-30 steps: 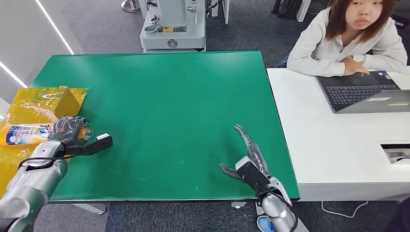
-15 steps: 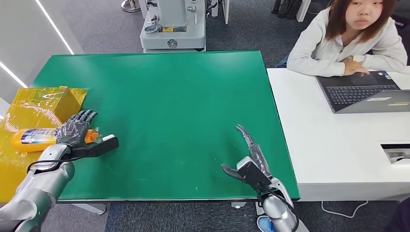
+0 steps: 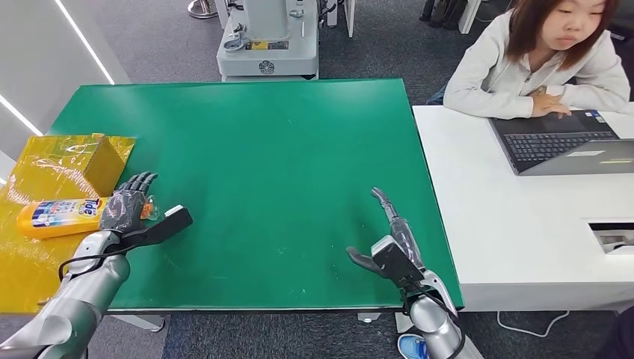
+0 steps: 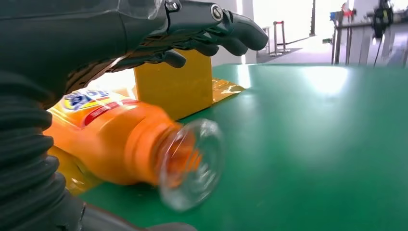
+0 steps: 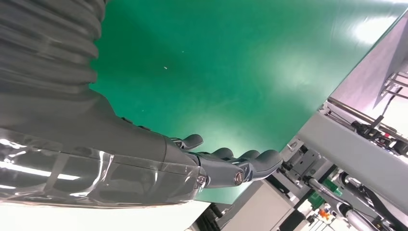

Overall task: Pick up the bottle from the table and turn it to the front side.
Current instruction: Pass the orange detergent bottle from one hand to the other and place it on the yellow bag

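The bottle [image 3: 61, 217] is lying on its side on yellow film [image 3: 30, 254] at the table's [image 3: 262, 164] left edge, label up. The left hand [image 3: 127, 208] is hovering over its cap end, fingers spread, grasping nothing. The right hand [image 3: 392, 239] is held above the table, released, empty.

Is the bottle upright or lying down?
Lying down. The bottle rests on its side on the yellow sheet, clear cap toward the table.

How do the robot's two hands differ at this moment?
The left hand sits over the bottle's cap end at the table's left edge; the right hand is over bare green table near the right edge, with nothing beneath it. Both have fingers spread, gripping nothing.
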Motion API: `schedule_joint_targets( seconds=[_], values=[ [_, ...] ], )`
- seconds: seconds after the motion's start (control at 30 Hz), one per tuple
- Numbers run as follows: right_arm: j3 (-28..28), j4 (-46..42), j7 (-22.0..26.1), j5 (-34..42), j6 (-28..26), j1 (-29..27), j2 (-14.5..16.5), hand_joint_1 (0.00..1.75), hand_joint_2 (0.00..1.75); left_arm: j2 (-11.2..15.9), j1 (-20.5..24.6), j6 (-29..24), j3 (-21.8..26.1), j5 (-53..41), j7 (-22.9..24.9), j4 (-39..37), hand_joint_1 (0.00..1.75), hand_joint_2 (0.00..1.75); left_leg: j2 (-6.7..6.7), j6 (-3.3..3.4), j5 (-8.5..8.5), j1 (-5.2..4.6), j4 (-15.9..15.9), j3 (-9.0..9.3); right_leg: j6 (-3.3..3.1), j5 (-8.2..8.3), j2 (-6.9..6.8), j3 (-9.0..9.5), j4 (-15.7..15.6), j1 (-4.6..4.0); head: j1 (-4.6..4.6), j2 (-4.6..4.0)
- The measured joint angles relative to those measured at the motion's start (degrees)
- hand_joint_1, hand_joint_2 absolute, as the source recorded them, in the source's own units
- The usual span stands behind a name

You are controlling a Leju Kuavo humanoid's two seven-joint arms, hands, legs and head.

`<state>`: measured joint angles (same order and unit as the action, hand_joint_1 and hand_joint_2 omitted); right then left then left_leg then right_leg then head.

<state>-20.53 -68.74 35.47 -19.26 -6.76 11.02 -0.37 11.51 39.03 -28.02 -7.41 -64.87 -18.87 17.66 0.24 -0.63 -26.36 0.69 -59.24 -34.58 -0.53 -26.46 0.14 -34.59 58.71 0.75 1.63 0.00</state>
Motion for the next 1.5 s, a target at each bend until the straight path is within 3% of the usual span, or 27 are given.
schedule_joint_targets(
  seconds=[0.13,0.2,0.33,0.57,0.8,1.07,1.3,1.5],
  values=[
    [0.54,0.11,-0.13,0.5,0.19,-0.04,0.01,0.0,1.75,-3.67,-0.8,0.47,6.85,19.05,-13.63,3.29,0.0,1.75,-0.05,0.0,0.0,-0.02,-0.01,-0.01,0.0,0.0,-0.05,0.02,-0.02,0.02,-0.01,0.0],
    [0.88,0.28,-0.13,1.06,0.34,-0.05,0.02,0.0,1.75,-6.28,-2.36,2.21,9.45,28.45,-17.75,8.47,0.0,1.75,-0.08,0.01,-0.01,-0.04,-0.01,-0.01,0.01,0.0,-0.08,0.06,-0.03,0.03,-0.02,0.0],
    [1.77,0.42,0.03,1.85,0.74,-0.45,0.01,0.0,1.75,-9.59,-8.41,4.98,8.25,41.36,-15.47,23.69,0.0,1.75,0.02,0.06,-0.06,-0.04,-0.02,-0.01,0.02,0.0,0.0,0.04,-0.07,0.03,-0.01,0.0],
    [3.54,-1.46,1.25,3.26,-0.06,-2.28,-0.07,0.0,1.75,-11.52,-17.08,11.64,2.37,55.0,-15.71,43.88,0.0,1.75,-0.06,0.07,-0.08,-0.03,-0.01,-0.01,0.04,-0.03,-0.07,0.03,-0.08,0.02,-0.01,0.0],
    [4.4,-10.47,1.96,4.98,-2.23,-7.32,-0.68,0.0,1.75,-12.59,-22.73,14.33,-5.79,58.27,-13.86,54.82,0.0,1.75,-0.07,0.09,-0.11,-0.04,-0.01,-0.03,0.05,-0.06,-0.09,0.03,-0.11,0.03,-0.01,0.0],
    [4.63,-28.31,4.34,5.14,-10.55,-17.81,-0.68,0.0,1.75,-16.21,-25.86,19.01,-15.4,58.04,-9.77,55.01,0.0,1.75,-0.18,0.09,-0.19,-0.05,-0.01,-0.1,0.04,-0.08,-0.23,0.04,-0.14,0.04,-0.01,0.01],
    [4.24,-37.98,4.63,4.26,-15.8,-24.35,-0.68,0.0,1.75,-17.11,-29.38,21.85,-16.48,55.9,-6.09,55.08,0.0,1.75,-0.16,0.04,-0.25,-0.02,0.01,-0.07,0.0,-0.18,-0.21,0.03,-0.12,0.02,0.0,0.0],
    [3.9,-41.13,4.64,4.25,-15.3,-25.84,-0.4,0.0,1.75,-17.36,-30.68,22.8,-16.34,55.97,-5.59,55.66,0.0,1.75,-0.16,0.03,-0.24,-0.02,0.01,-0.05,0.0,-0.18,-0.21,0.06,-0.1,0.01,-0.01,0.0]
  ],
)
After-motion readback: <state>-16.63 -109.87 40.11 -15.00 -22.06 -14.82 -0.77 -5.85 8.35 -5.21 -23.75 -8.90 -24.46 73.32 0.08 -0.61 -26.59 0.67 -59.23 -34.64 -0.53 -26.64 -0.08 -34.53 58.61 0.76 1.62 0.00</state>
